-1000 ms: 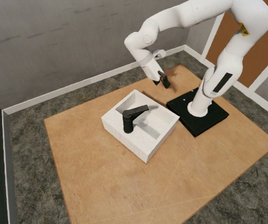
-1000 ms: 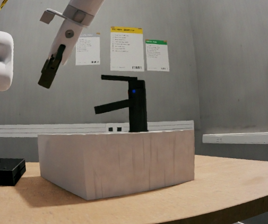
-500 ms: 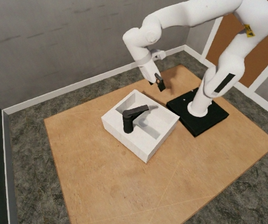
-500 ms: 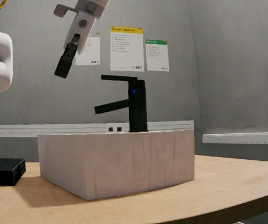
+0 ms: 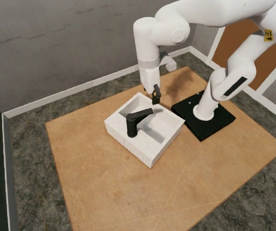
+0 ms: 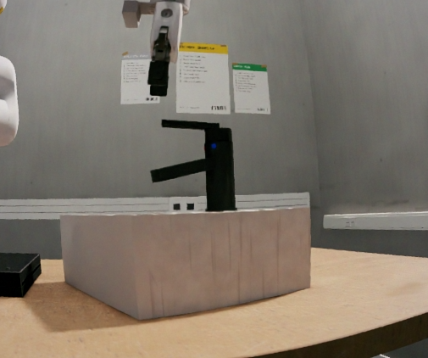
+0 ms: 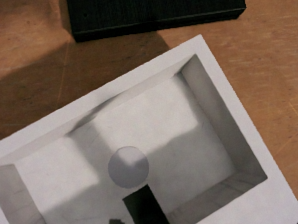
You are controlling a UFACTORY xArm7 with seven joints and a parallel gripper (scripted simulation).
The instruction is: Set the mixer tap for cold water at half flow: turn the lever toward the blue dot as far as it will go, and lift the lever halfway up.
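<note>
A black mixer tap (image 5: 131, 128) (image 6: 220, 182) stands on the rim of a white square sink block (image 5: 148, 156) (image 6: 187, 263) (image 7: 242, 115). Its lever (image 5: 142, 112) (image 6: 189, 125) lies level on top and points over the basin, above the spout (image 6: 179, 170). A blue dot (image 6: 214, 146) shows on the side of the tap body in the exterior view. My gripper (image 5: 156, 99) (image 6: 158, 88) is closed and empty. It points down and hangs a little above the lever's free end, not touching it. The wrist view looks down into the basin with its round drain (image 7: 128, 166); a dark part of the tap (image 7: 145, 206) shows at the bottom edge.
The sink block stands on a wooden board (image 5: 93, 178) (image 6: 357, 297). The arm's black base plate (image 5: 203, 123) (image 6: 5, 273) (image 7: 150, 15) lies close beside the sink. Paper sheets (image 6: 202, 78) hang on the grey wall behind.
</note>
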